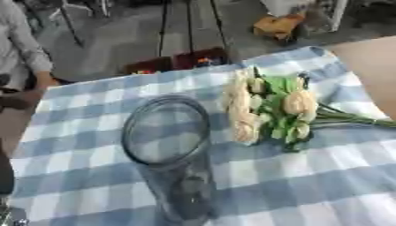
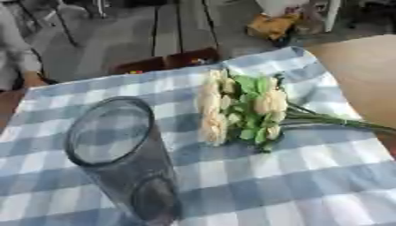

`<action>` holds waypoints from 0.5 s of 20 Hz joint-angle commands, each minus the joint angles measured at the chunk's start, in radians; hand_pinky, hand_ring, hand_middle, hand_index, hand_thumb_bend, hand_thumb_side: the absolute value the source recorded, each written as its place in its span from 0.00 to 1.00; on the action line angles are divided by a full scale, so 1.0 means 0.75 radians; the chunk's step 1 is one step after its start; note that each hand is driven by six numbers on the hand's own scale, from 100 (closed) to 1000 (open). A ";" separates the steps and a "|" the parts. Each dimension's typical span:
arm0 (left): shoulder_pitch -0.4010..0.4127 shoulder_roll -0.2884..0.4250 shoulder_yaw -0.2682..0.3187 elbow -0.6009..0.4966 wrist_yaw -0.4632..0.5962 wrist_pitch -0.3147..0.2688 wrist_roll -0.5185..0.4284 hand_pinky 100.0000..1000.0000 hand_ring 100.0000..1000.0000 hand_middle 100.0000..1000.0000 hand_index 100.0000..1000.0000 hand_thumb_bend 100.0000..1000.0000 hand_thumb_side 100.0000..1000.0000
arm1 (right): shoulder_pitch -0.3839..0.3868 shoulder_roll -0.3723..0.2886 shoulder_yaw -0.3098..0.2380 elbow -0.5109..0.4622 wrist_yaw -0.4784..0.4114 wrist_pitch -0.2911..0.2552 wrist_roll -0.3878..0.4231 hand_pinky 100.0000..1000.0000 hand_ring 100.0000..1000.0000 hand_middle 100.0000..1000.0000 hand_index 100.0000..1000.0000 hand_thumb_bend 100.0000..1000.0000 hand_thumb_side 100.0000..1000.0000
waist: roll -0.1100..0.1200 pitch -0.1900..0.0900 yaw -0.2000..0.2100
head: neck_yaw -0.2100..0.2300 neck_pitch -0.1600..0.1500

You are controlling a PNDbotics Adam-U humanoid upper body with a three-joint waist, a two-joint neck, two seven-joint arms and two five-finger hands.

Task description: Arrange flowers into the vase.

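task not begun: the vase (image 1: pixel 166 132) stands upright and empty on the checked cloth (image 1: pixel 309 185), near the front edge. the flowers (image 1: pixel 267 108) lie flat in one bunch just right of it — stems pointing right. neither hand is in view, so hand state cannot be told; every stem is left to place.

A tall clear glass vase (image 2: pixel 116 154) stands on the blue-and-white checked tablecloth (image 2: pixel 294 185), its round mouth wide open. Just to its right lies a bunch of cream flowers with green leaves (image 2: pixel 240 108) — stems pointing right, off the cloth's edge.
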 commanded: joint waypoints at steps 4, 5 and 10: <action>-0.013 0.022 0.008 -0.026 0.005 -0.009 -0.002 0.45 0.68 0.75 0.84 0.00 1.00 | -0.006 -0.021 -0.016 -0.028 0.002 -0.005 0.004 0.70 0.72 0.62 0.82 0.16 0.96 | -0.015 -0.029 -0.001 | 0.001 -0.013; -0.013 0.022 0.009 -0.026 0.006 -0.009 -0.002 0.45 0.68 0.75 0.84 0.00 1.00 | -0.005 -0.021 -0.016 -0.028 0.004 -0.004 0.007 0.70 0.73 0.61 0.82 0.20 0.99 | -0.015 -0.029 -0.001 | 0.000 -0.013; -0.012 0.025 0.007 -0.026 0.004 -0.004 -0.005 0.45 0.68 0.75 0.84 0.00 1.00 | -0.026 -0.087 -0.011 0.022 0.138 0.109 0.335 0.78 0.75 0.64 0.84 0.33 1.00 | -0.017 -0.032 -0.003 | -0.009 -0.006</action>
